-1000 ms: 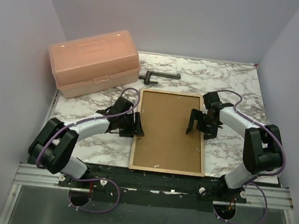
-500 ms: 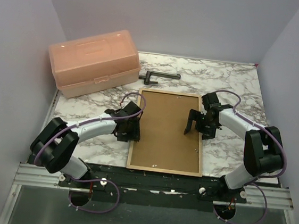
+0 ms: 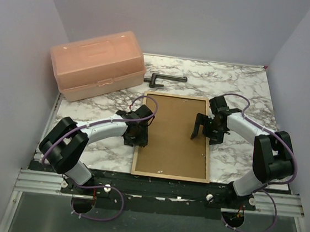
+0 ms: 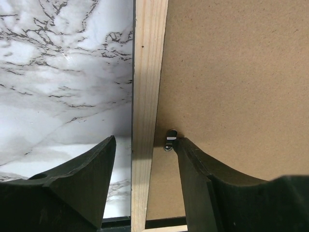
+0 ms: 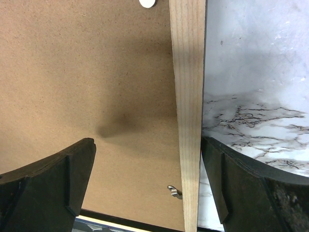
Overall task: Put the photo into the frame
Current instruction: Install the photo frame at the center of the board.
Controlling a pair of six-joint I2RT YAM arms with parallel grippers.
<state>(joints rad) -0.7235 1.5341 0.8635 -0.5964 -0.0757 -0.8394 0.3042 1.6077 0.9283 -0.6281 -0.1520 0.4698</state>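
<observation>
Toward the desk's (image 3: pixel 241 86) near edge, the left gripper (image 3: pixel 136 132) has joined the right gripper (image 3: pixel 206 129), both jaws open astride the frame's (image 3: pixel 170 176) side rails, probably to free the backing board (image 3: pixel 172 134).

Marble tabletop (image 3: pixel 241 86) right of the frame (image 3: pixel 171 176): open passage. Far-left of the frame, a pink lidded box (image 3: pixel 96 64) blocks. Just past its far rail lies a black L-shaped tool (image 3: pixel 164 79). Left gripper (image 3: pixel 137 136) and right gripper (image 3: pixel 206 131), jaws apart, straddle its side rails. The backing board (image 3: pixel 170 151) between them is reachable.
</observation>
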